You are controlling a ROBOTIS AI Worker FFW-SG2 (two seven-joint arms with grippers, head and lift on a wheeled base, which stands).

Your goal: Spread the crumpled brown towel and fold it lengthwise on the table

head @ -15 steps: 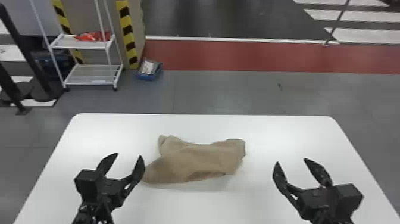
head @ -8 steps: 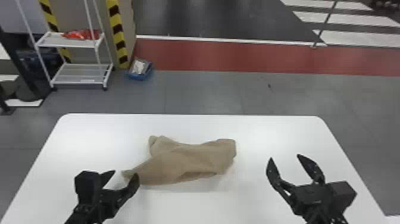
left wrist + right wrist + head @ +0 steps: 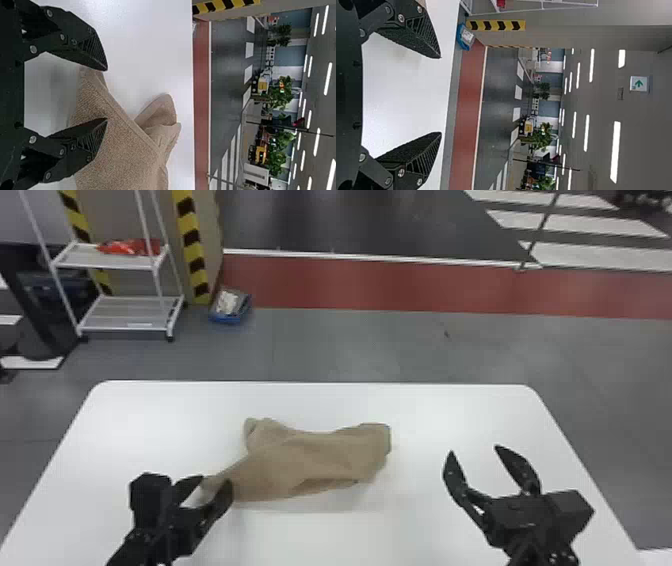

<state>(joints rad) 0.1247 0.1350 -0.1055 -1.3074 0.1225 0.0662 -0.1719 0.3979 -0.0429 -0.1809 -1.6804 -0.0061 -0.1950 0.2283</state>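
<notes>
The crumpled brown towel (image 3: 305, 465) lies bunched on the white table (image 3: 425, 530), its left corner tapering toward my left gripper (image 3: 217, 481). That gripper is open around the corner, one finger overlapping the cloth in the head view. In the left wrist view, the left gripper (image 3: 106, 94) has its fingers apart, and the towel (image 3: 123, 146) runs between and beneath them. My right gripper (image 3: 474, 449) is open to the right of the towel, apart from it. Seen from its own wrist, the right gripper (image 3: 440, 95) has nothing between its fingers.
Beyond the table's far edge (image 3: 320, 382), on the floor, stand a white rack (image 3: 130, 312) with a red item and a blue box (image 3: 230, 307). Bare tabletop (image 3: 450, 410) lies behind and to the right of the towel.
My left gripper has turned and come to the towel's left corner, its fingers somewhat closer together in the head view. The head view has shifted a little. The right gripper has stayed about where it was.
</notes>
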